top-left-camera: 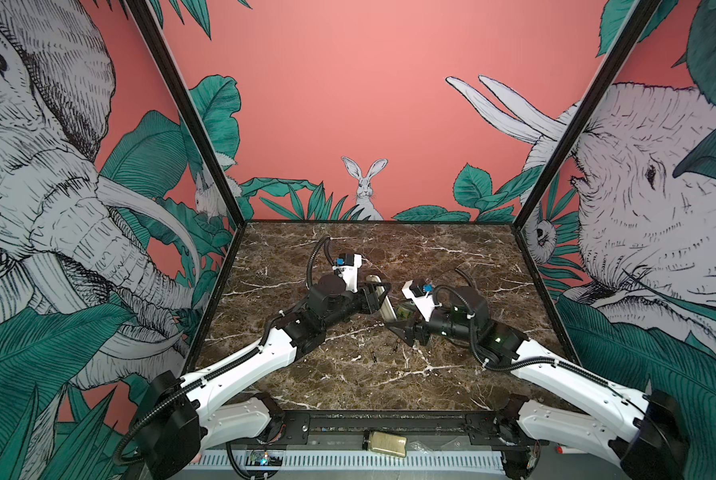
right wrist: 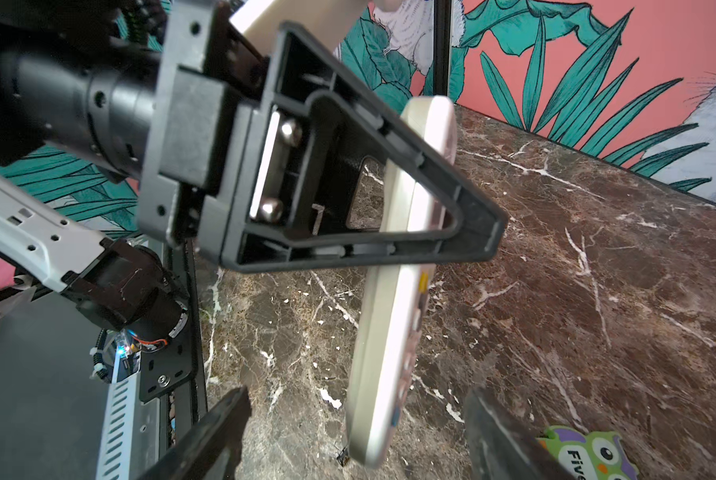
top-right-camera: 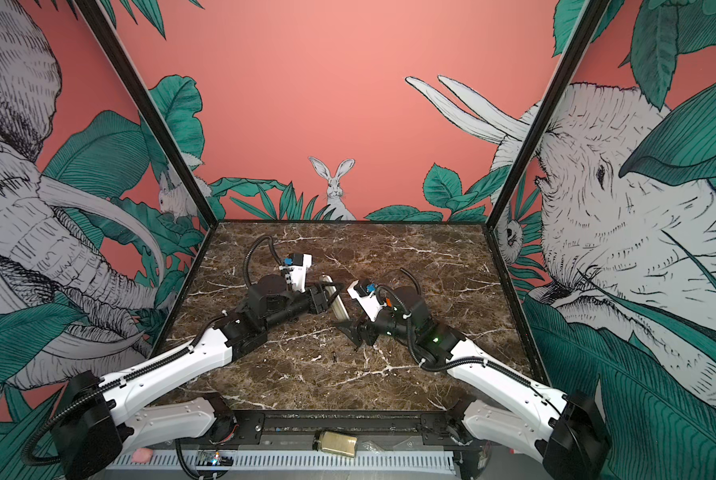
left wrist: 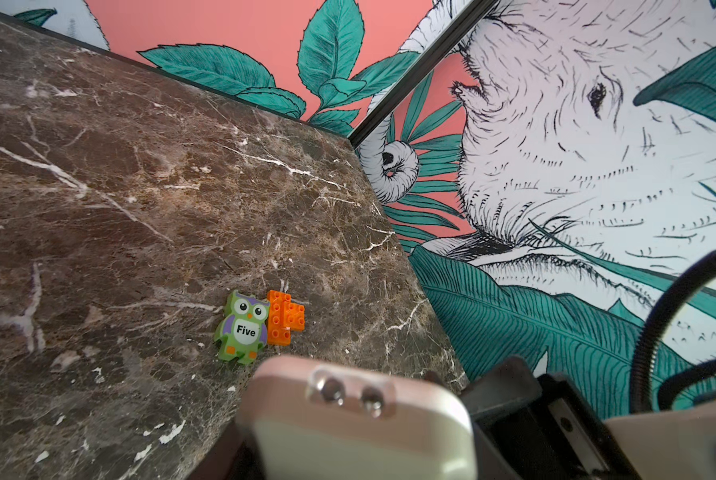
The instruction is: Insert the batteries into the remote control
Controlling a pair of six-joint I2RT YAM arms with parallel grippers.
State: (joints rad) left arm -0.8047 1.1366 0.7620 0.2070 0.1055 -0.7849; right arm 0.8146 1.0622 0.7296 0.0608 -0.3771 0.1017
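Step in hand: by my reading, a two-handed re-grip of the remote (top-left-camera: 386,309), so that its back can be turned up for loading; neither of the batteries (top-left-camera: 373,356) is picked up yet
Remote: off the table (top-left-camera: 451,257), standing on its long edge near the middle; button face turned sideways; battery recess not visible in any view
Left gripper (right wrist: 443,216): clamped on the remote's upper half, carrying it alone
Right gripper (right wrist: 356,446): jaws spread wide with the remote's lower end between them, touching neither finger as far as I can tell; holding nothing
Batteries: lying on the marble nearer the robot than the remote, apart from both grippers (small and dark, easy to lose against the stone)
Doing it well: centre the lower end between the right fingers before closing; close on the plain sides, not across the buttons; hold the left clamp firm until the right one has bitten; turn slowly, since a slim smooth handset held at one end would likely pivot; finish with the back upward and level, so a battery can drop in
Risk: a skewed close could twist the remote out of the left grip; it would land near the batteries and could scatter them
Top views alone give: both arms at once; where the batteries lie
Right wrist view alone gives: the gap on each side of the lower end; the coloured buttons along one face
Left wrist view alone gives: the remote's rounded end with two small lenses; an owl block (left wrist: 241,328) whole, beside an orange brick (left wrist: 285,318) on the table beyond
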